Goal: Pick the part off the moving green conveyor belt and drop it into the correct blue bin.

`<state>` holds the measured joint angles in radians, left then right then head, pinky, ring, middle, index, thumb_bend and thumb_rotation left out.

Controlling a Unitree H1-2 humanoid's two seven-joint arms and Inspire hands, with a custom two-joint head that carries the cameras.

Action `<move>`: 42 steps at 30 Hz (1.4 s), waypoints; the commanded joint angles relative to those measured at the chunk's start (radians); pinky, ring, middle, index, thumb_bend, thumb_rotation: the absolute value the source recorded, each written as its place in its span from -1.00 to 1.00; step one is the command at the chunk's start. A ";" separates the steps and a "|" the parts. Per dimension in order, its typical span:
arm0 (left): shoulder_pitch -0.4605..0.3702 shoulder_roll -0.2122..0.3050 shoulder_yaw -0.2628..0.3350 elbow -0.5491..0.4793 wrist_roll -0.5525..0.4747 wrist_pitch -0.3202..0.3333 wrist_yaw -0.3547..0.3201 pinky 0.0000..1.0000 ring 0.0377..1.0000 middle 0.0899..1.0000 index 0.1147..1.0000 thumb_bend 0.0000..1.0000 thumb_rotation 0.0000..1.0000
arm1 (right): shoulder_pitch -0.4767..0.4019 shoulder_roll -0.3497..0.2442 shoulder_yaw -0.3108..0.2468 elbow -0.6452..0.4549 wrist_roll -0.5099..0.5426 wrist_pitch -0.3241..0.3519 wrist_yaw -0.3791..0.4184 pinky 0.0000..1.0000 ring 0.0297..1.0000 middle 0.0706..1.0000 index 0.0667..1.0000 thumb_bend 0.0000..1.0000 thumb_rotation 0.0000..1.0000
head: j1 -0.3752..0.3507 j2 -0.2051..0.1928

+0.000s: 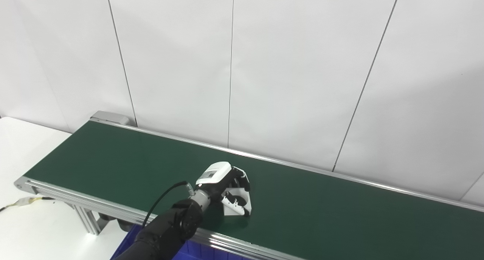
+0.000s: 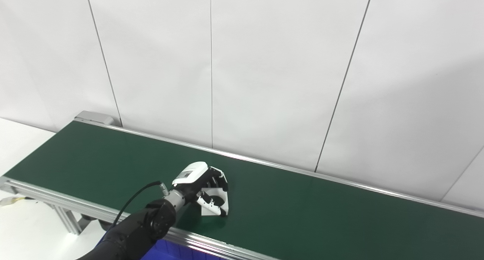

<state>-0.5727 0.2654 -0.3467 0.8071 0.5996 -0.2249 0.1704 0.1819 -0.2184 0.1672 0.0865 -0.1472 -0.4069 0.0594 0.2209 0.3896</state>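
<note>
A white flat part (image 1: 239, 208) rests on the green conveyor belt (image 1: 113, 158) near its front edge, also seen in the right eye view (image 2: 215, 207). My left hand (image 1: 227, 184) reaches over the belt from the lower left. Its fingers curl over the part's far edge and the thumb lies across its near face, so the hand is shut on the part. The part's lower edge seems to touch the belt. My right hand is not in view.
A blue bin (image 1: 206, 252) shows partly under the belt's front rail (image 1: 75, 195), beside my left arm. White wall panels stand right behind the belt. A white table (image 1: 22, 222) with a cable lies at the left.
</note>
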 commanded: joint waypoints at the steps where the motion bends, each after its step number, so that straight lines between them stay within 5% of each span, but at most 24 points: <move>1: -0.013 0.020 0.014 -0.029 -0.018 0.023 -0.023 -0.31 -0.30 -0.17 -0.03 -0.01 -1.00 | -0.011 0.000 -0.007 -0.031 0.010 -0.062 -0.010 0.82 0.87 0.85 0.94 0.97 0.76 | -0.002 0.000; 13: 0.073 0.041 0.089 -0.249 -0.051 -0.030 0.019 -0.17 -0.22 -0.14 -0.09 0.00 -1.00 | -0.014 0.005 -0.012 -0.026 0.006 -0.061 -0.011 0.77 0.83 0.83 0.92 0.98 0.74 | -0.007 0.002; 17: 0.107 0.043 0.114 -0.331 -0.065 -0.068 0.017 -0.28 -0.19 -0.11 -0.08 -0.04 -1.00 | -0.018 0.008 -0.012 -0.023 0.005 -0.062 -0.012 0.74 0.82 0.82 0.92 0.95 0.73 | -0.013 0.004; 29: 0.205 0.050 0.146 -0.557 -0.132 -0.123 -0.058 -0.30 -0.13 -0.05 -0.14 -0.05 -1.00 | -0.006 0.024 -0.018 -0.083 -0.010 -0.014 -0.003 0.76 0.79 0.79 0.89 0.78 0.59 | -0.133 0.051; 37: 0.251 0.042 0.172 -0.635 -0.183 -0.141 -0.104 -0.32 -0.13 -0.06 -0.12 -0.05 -1.00 | 0.007 0.036 -0.020 -0.131 -0.023 0.020 0.002 0.75 0.75 0.75 0.88 0.61 0.41 | -0.192 0.086; 42: 0.270 0.050 0.170 -0.625 -0.184 -0.215 -0.106 -0.36 -0.16 -0.05 -0.09 -0.06 -1.00 | 0.008 0.041 -0.016 -0.136 -0.034 0.016 0.003 0.77 0.77 0.77 0.89 0.49 0.36 | -0.255 0.124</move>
<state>-0.2867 0.2950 -0.1866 0.2022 0.4260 -0.3855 0.0589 0.1933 -0.1826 0.1562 -0.0188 -0.1774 -0.3795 0.0620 -0.0153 0.5001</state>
